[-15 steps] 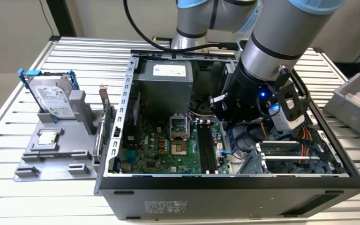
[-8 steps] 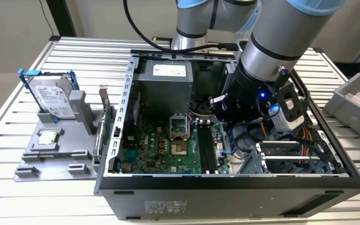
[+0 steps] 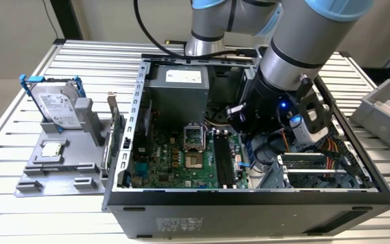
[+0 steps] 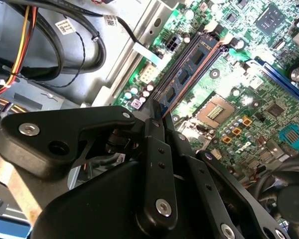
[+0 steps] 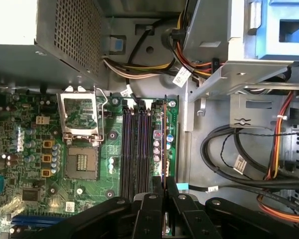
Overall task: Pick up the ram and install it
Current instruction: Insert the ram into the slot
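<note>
The ram [image 5: 165,142] is a thin blue stick seen edge-on in the first wrist view. It stands above the board, off to the side of the empty black slots [image 5: 134,149] on the motherboard [image 5: 35,199]. The second wrist view shows the ram [image 4: 188,67] from the side, with its row of black chips. It is not seated. My gripper [image 5: 164,183] is shut on the ram's middle, one black finger on each face. The gripper [image 4: 158,112] pinches the same place. In the exterior view my arm's wrist [image 3: 280,109] reaches down into the open computer case [image 3: 249,203].
Bundled cables [image 5: 249,159] and a metal drive cage [image 5: 249,84] lie close beside the slots. The CPU socket [image 5: 82,162] and the power supply [image 3: 178,84] are on the other side. Outside the case, a silver hard drive [image 3: 56,104], a CPU chip [image 3: 51,148] and a grey bin [image 3: 388,107].
</note>
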Tool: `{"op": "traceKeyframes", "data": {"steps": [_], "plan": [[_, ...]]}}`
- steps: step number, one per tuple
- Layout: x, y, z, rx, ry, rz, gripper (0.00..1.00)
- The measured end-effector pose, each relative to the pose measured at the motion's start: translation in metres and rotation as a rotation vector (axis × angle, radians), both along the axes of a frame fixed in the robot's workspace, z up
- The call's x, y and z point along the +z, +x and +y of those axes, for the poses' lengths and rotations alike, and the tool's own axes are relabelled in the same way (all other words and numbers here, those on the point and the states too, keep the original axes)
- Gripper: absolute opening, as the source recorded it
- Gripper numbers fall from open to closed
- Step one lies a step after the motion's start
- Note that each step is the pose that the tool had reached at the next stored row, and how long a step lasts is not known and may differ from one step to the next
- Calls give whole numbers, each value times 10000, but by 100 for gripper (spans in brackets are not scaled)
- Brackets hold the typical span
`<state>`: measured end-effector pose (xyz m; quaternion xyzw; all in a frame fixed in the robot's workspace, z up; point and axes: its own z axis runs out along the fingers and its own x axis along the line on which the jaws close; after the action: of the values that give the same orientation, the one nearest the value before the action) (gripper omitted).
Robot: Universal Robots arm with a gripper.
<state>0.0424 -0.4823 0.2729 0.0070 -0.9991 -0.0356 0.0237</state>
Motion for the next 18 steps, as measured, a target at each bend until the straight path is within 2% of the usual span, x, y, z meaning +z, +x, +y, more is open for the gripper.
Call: {"op": "traceKeyframes", "data": {"steps": [18], "plan": [[-59, 0, 0, 0, -1, 0, 0]]}}
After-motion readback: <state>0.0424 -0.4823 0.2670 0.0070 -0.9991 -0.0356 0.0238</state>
